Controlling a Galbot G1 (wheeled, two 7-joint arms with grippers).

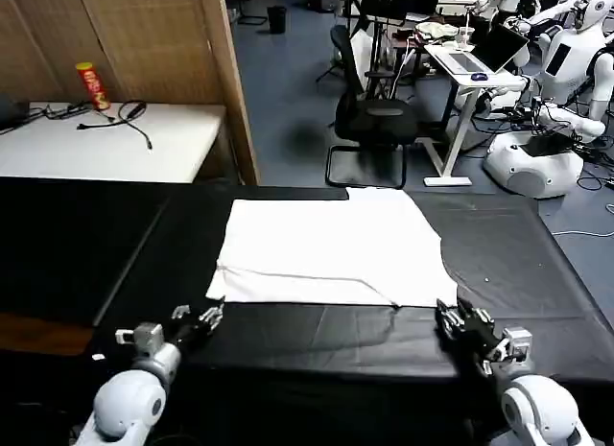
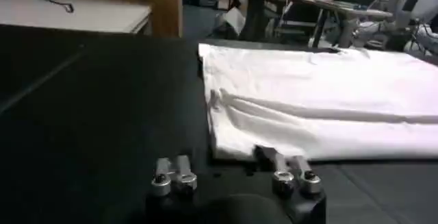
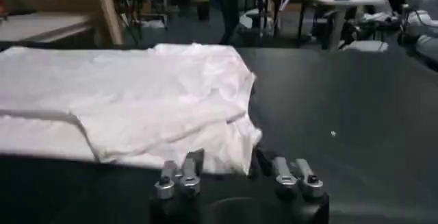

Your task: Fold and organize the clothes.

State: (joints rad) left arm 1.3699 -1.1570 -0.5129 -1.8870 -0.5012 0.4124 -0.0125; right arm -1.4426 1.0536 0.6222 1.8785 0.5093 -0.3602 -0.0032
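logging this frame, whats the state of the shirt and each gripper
T-shirt: partly folded, lying flat on the black table cover, held by the left gripper
left gripper: closed, low over the cover at the shirt's near left corner
right gripper: closing, low over the cover at the shirt's near right corner

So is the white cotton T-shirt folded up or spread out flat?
Partly folded: the white cotton T-shirt lies flat on the black table cover, one layer doubled over along its near edge.
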